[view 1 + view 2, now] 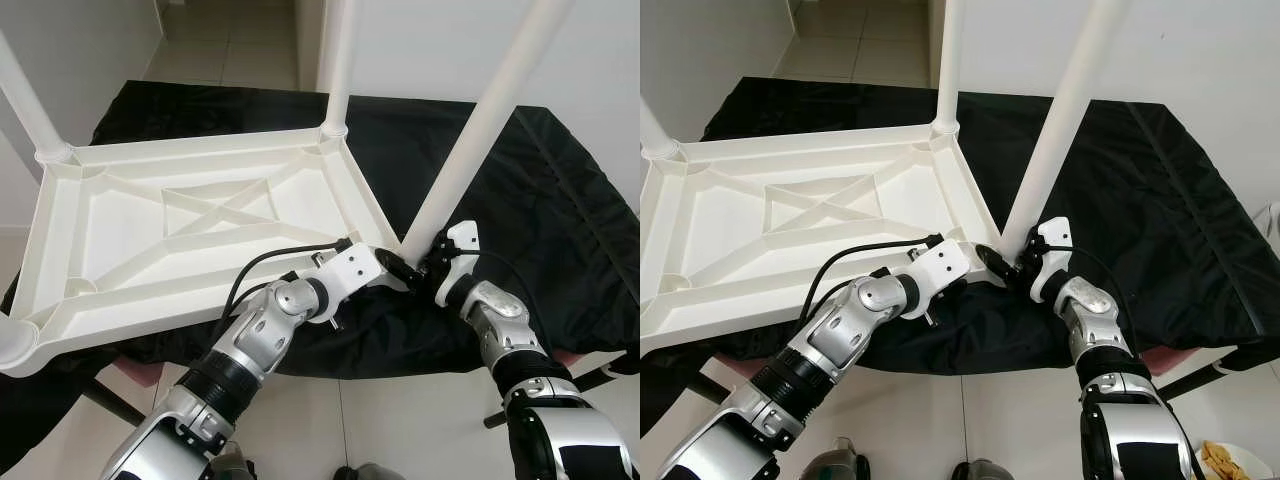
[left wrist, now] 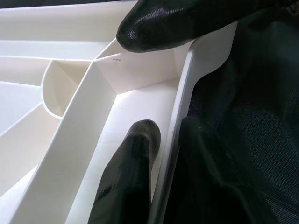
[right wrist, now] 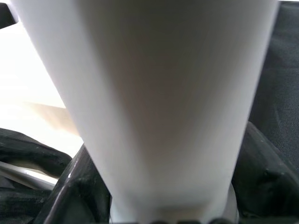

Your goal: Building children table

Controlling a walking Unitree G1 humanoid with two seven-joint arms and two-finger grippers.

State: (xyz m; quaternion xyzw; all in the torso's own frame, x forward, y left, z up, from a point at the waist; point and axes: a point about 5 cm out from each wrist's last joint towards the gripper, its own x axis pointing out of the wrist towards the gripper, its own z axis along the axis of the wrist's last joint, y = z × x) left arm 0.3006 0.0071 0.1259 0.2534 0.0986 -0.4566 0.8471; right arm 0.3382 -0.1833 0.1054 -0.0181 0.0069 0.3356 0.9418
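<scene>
I'm working at the near corner of the upturned white table top (image 1: 180,225), which is lying underside-up on a black cloth (image 1: 540,200) spread over a bench. My right gripper (image 1: 432,268) is clamped around the foot of the near-right leg (image 1: 470,150), right where it meets the corner socket; the right wrist view is showing the white tube sitting between the two black fingers (image 3: 70,186), so I'm reading it as closed on that leg. My left gripper (image 1: 395,270) is bracing the same corner from the other side: in the left wrist view one finger (image 2: 131,172) is lying inside the tray against the rim and the other is outside it over the black cloth, closed on the rim, with the rim wall running between them.

I'm judging this as seating the leg into its socket. It is leaning outward rather than standing straight, so the next move calls for bringing it upright and pressing it down while the left arm is holding the top from sliding.

Farther off, the far-right leg (image 1: 338,60) and the far-left leg (image 1: 25,100) are already standing in their corners, and a fourth corner socket (image 1: 15,345) is sitting at the near left.
</scene>
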